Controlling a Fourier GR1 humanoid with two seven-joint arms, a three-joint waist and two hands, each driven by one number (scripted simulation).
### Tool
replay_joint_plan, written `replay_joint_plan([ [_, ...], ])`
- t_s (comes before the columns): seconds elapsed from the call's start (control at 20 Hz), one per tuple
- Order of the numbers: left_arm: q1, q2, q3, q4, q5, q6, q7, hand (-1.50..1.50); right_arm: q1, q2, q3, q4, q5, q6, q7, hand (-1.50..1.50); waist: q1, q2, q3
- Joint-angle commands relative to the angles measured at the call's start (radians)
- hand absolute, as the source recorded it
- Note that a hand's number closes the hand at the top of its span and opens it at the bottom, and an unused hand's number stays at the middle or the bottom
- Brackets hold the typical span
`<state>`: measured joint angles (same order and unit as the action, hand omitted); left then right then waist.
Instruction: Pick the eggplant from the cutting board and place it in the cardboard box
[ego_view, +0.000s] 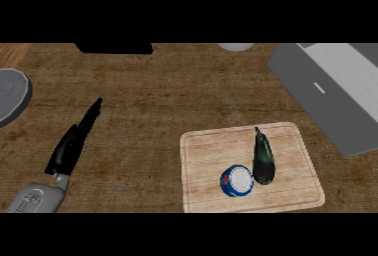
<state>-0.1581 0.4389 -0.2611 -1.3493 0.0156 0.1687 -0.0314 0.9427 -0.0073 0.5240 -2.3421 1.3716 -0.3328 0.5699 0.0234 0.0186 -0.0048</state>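
A dark, long eggplant (263, 157) lies on the pale wooden cutting board (291, 197), stem end pointing away from me, on the board's right half. My left hand (69, 149) shows at the lower left, well to the left of the board, fingers straight and pointing up and to the right, holding nothing. A grey open box (325, 90) stands at the upper right, beyond the board's far right corner. My right hand shows nowhere.
A small round blue-rimmed object (237, 180) sits on the board, touching the eggplant's near end on its left. A grey plate (11, 95) lies at the left edge. A black object (114, 48) and a white one (235, 46) stand at the far edge.
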Motion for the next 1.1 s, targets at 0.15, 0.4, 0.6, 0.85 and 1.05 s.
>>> replay_joint_plan([
  [0.15, -0.020, -0.018, 0.006, 0.015, -0.015, -0.012, 0.013, 0.00, -0.375, 0.007, 0.105, 0.039, 0.118, 0.285, 0.424, -1.50, 0.004, -0.006, 0.003],
  [0.4, 0.027, -0.007, 0.049, -0.009, -0.020, -0.035, 0.009, 0.00, -0.613, 0.007, 0.008, 0.248, -0.041, 0.266, 0.485, -1.50, -0.014, -0.017, 0.005],
  [0.6, -0.058, -0.055, 0.082, 0.112, -0.054, -0.055, -0.021, 0.00, -0.665, 0.007, -0.025, 0.304, -0.005, 0.281, 0.476, -1.50, -0.026, -0.018, 0.005],
  [0.85, -0.023, -0.090, 0.093, 0.044, -0.087, -0.054, 0.026, 0.00, -0.756, 0.007, -0.037, 0.431, 0.037, 0.193, 0.460, -1.50, -0.024, -0.018, 0.005],
  [1.05, -0.016, -0.095, 0.119, 0.073, -0.093, -0.085, -0.019, 0.00, -0.825, 0.004, -0.142, 0.496, -0.078, 0.266, 0.416, -1.50, -0.023, -0.018, 0.005],
])
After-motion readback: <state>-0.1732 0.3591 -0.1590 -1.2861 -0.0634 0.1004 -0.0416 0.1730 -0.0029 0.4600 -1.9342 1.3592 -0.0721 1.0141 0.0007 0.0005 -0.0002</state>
